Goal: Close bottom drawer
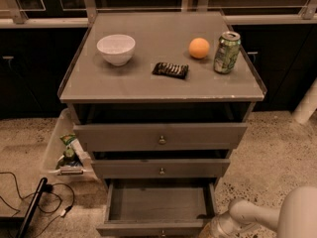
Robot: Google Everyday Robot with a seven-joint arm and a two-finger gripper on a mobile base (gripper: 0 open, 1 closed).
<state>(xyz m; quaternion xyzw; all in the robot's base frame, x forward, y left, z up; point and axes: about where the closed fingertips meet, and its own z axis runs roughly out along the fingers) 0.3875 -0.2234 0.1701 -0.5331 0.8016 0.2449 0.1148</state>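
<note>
The bottom drawer (158, 205) of the grey cabinet stands pulled out at the bottom of the camera view. Its inside is empty, and its front runs along the lower edge of the frame, with its knob (162, 233) just showing. The top drawer (159, 136) and the middle drawer (161, 168) above it also stick out a little. My gripper (218, 228) is at the lower right, at the right front corner of the bottom drawer, mostly cut off by the frame edge. The white arm (267, 216) runs off to the right.
On the cabinet top (148, 86) stand a white bowl (116, 48), a dark snack bar (170, 70), an orange (199, 48) and a green can (226, 52). A white bin (62, 148) with litter stands on the floor to the left. Black cables (29, 202) lie at lower left.
</note>
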